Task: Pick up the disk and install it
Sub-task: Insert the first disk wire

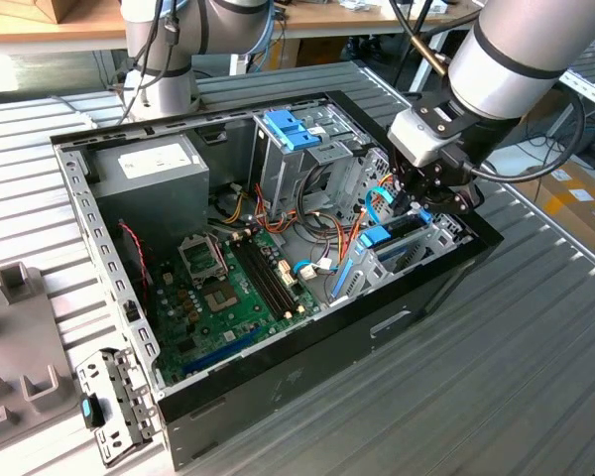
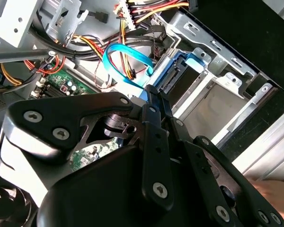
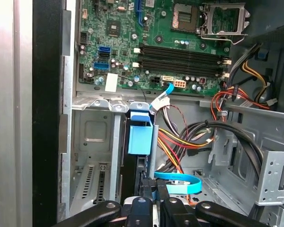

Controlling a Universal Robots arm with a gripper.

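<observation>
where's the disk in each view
Exterior view: the disk sits in the drive cage under the gripper, toward the exterior view's right.
First wrist view: edge-on in the cage, beyond the gripper.
Second wrist view: its blue carrier ahead of the gripper.
Shared landmark: the light-blue ribbon cable beside it.

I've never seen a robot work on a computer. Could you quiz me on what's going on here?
1. True or false: the computer case lies open, its green motherboard showing.
2. What is the gripper nearest? A) the grey power-supply box B) the disk C) the memory slots
3. Fill in: the disk's plastic carrier is light ____.
Key: 1 true; 2 B; 3 blue.
</observation>
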